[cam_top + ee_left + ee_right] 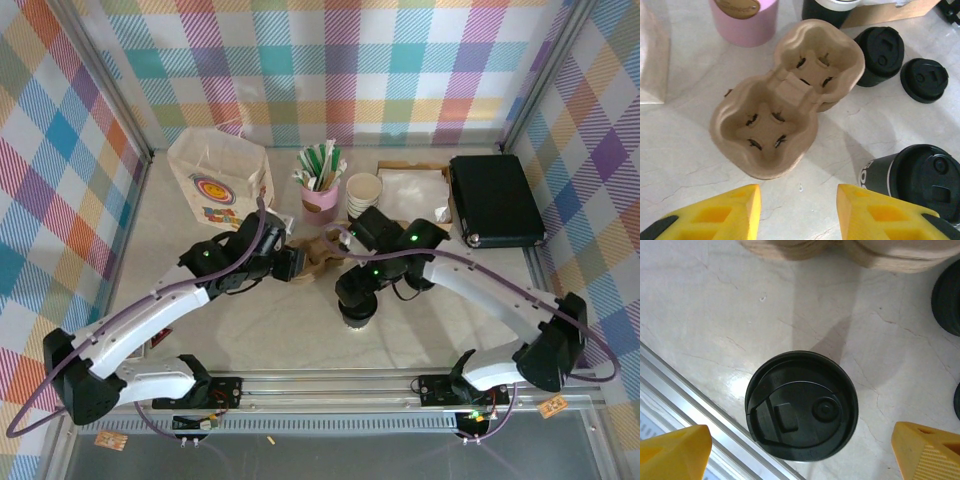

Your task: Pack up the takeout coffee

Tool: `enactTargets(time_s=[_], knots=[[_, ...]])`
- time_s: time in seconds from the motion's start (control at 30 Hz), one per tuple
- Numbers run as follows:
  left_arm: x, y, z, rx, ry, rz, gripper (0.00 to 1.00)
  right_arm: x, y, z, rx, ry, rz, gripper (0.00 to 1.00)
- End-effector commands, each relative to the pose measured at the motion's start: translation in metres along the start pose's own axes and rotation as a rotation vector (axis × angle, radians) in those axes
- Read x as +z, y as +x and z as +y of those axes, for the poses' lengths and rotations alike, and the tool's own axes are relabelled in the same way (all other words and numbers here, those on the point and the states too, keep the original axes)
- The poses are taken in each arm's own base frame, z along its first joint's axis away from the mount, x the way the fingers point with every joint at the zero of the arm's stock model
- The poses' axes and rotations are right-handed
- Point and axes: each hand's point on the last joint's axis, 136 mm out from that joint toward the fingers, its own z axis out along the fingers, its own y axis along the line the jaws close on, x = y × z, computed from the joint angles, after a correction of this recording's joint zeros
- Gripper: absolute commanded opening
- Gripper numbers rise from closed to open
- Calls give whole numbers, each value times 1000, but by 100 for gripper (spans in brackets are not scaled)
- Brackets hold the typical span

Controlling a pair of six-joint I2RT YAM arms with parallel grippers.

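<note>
We are holding the right jaws wide apart on either side of the takeout coffee [801, 406], which is standing upright on the desk [700, 315] just beside the metal rail [695, 402], touching neither finger. The left jaws are hanging partly open and empty near the pulp cup carrier [775, 120].

Takeout coffee [802, 407]: small dark cup capped w/ round black lid, sip tab & dimple on top. Stands upright on pale tabletop [715, 305], near rail [685, 390] at my edge.
</note>
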Motion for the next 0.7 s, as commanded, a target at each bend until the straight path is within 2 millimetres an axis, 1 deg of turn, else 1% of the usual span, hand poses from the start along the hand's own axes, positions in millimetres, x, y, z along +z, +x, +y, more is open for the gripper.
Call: enactTargets(time_s=[0.0,0.17,0.27,0.37,0.67], knots=[[-8,2,16,-22,-65,-27,45,7,5,1,-73,30,36,92],[-10,5,21,-24,-78,-28,46,21,16,9,-121,34,91,92],[-10,6,22,-28,-81,-28,46,28,22,6,-132,69,125,92],[-11,6,23,-30,-81,-31,46,32,24,3,-128,85,138,91],[-10,7,23,-18,-81,-20,46,42,31,4,-133,95,177,87]])
